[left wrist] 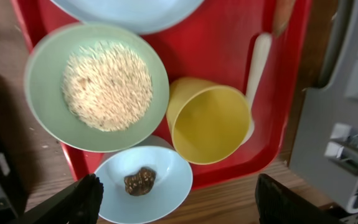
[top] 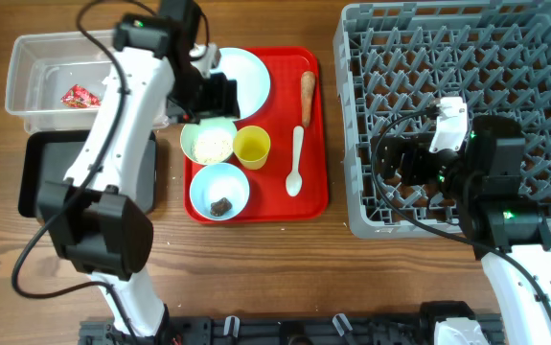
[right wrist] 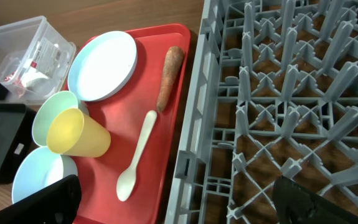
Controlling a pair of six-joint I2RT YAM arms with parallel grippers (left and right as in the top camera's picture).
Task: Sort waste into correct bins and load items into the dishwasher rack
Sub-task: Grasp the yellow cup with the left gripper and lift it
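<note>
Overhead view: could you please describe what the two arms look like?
Both the left arm and right arm have white tubular links, bulky black joints with small green lights, and loose black cables. The fingers are black and blunt.

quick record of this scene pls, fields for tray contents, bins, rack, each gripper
red tray: plate, green bowl, blue bowl, yellow cup, spoon, carrot stick
green bowl: rice inside
blue bowl: dark lump inside
clear tub: red-and-white wrapper inside
black tray: next to the tub, partly hidden
rack: no dishes loaded
left gripper: open, above the tray, holding nothing
right gripper: open, above the rack, holding nothing
</note>
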